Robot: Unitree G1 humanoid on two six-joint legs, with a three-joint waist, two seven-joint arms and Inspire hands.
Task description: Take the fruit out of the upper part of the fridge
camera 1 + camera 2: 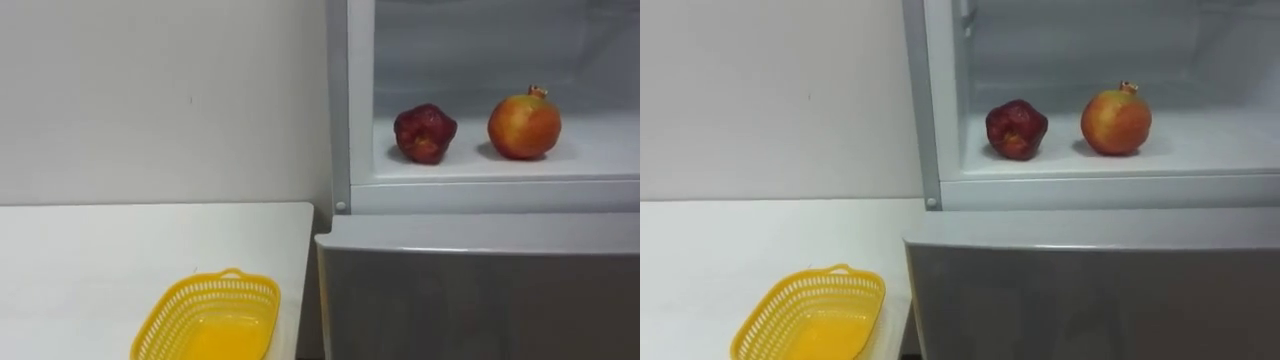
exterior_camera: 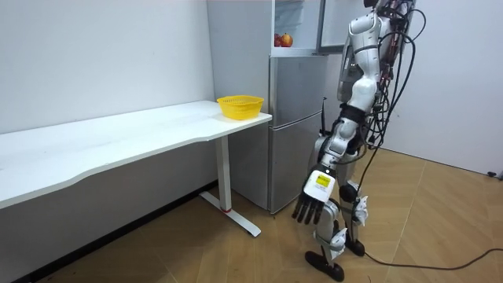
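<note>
The upper fridge compartment [image 1: 470, 190] stands open in front of me. On its white shelf [image 1: 600, 150] lie a dark red apple [image 1: 424, 133] on the left and a round orange-red pomegranate [image 1: 524, 125] to its right, apart from each other. In the room view the two fruits [image 2: 283, 39] show small in the open compartment. I stand facing the fridge [image 2: 295, 134]. My left hand [image 2: 313, 203] hangs at my side near knee height, fingers relaxed and holding nothing.
A white table [image 1: 100, 260] stands against the wall left of the fridge. A yellow mesh basket [image 1: 210, 318] sits on its right end, close to the fridge's side. Below the open compartment is the grey lower door [image 1: 480, 300].
</note>
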